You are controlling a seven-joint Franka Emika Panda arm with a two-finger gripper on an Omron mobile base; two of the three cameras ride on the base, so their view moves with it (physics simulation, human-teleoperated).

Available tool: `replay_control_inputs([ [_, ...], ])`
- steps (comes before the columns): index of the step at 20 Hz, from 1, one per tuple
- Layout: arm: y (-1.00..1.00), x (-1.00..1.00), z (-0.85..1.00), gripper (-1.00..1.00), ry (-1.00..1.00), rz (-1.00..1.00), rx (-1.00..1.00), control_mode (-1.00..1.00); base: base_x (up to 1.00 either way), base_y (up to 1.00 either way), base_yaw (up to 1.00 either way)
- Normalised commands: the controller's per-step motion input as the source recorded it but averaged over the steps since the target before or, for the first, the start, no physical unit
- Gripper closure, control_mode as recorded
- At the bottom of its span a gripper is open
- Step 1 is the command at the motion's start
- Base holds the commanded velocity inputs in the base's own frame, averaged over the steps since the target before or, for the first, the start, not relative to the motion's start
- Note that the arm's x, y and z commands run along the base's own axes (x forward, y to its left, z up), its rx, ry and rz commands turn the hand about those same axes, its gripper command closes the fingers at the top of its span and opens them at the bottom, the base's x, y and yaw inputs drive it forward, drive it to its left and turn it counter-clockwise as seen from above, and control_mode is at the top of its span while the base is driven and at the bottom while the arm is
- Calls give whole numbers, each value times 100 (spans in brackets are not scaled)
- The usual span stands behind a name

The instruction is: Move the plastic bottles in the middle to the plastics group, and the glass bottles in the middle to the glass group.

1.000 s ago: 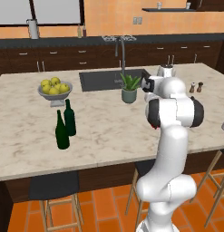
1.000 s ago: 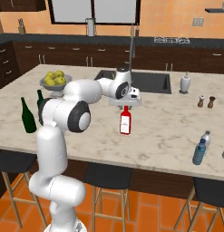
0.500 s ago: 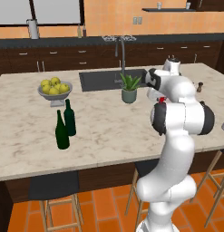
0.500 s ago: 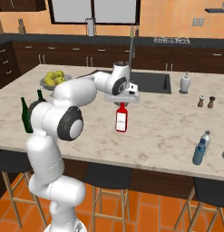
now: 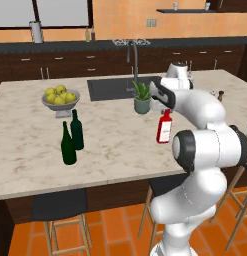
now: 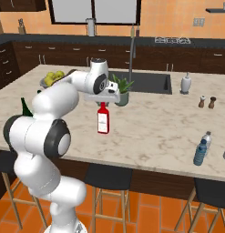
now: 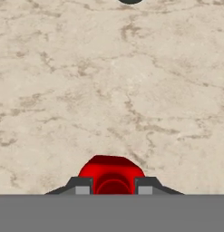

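Red flat-sided glass bottle (image 6: 103, 120) is clamped at the neck by the gripper (image 7: 113, 185); two dark green wine bottles (image 5: 72, 136) not yet reached; plastic bottles (image 6: 202, 148) untouched.

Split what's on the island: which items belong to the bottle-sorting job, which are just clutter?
Job:
- red bottle, gripper shut on its neck
- two green wine bottles, the glass group
- blue-grey bottle and clear bottle, plastics

Clutter:
- fruit bowl
- potted plant
- soap dispenser
- salt and pepper shakers
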Motion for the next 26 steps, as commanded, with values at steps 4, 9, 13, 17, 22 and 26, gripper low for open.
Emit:
replay_control_inputs([
  [4,94,-38,23,100,3,4,0,-100,0,0,0],
  [9,93,-38,10,100,0,4,2,-100,0,0,0],
  [13,89,-37,1,100,-1,4,2,-100,0,0,0],
  [17,89,-8,-1,100,-4,1,1,-100,0,0,0],
  [22,85,2,0,100,-13,4,2,-100,0,0,0],
  [26,66,13,-1,100,-2,6,14,-100,0,0,0],
])
